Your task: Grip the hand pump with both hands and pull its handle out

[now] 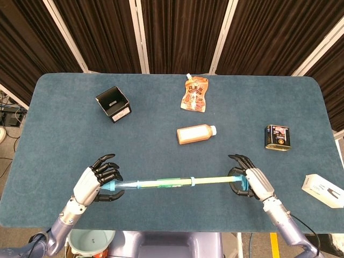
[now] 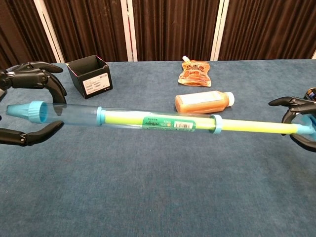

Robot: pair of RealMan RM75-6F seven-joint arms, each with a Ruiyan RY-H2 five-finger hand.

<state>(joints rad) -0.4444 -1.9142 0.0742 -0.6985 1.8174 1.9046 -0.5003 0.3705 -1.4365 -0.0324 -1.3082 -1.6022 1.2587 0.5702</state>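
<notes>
The hand pump (image 1: 161, 183) (image 2: 148, 120) hangs above the near part of the table, a clear barrel with blue caps and a yellow-green rod (image 2: 256, 127) drawn partly out to the right. My left hand (image 1: 98, 180) (image 2: 32, 81) holds the barrel's blue nozzle end, fingers curled over it and thumb under it. My right hand (image 1: 251, 183) (image 2: 302, 112) grips the blue handle (image 1: 240, 181) at the rod's far end. In the chest view both hands are cut off by the frame edges.
A black open box (image 1: 113, 104) sits at the back left. An orange pouch (image 1: 194, 93) and a lying bottle (image 1: 196, 134) are behind the pump. A dark tin (image 1: 277, 137) stands at the right, and a white box (image 1: 322, 190) lies near the right edge.
</notes>
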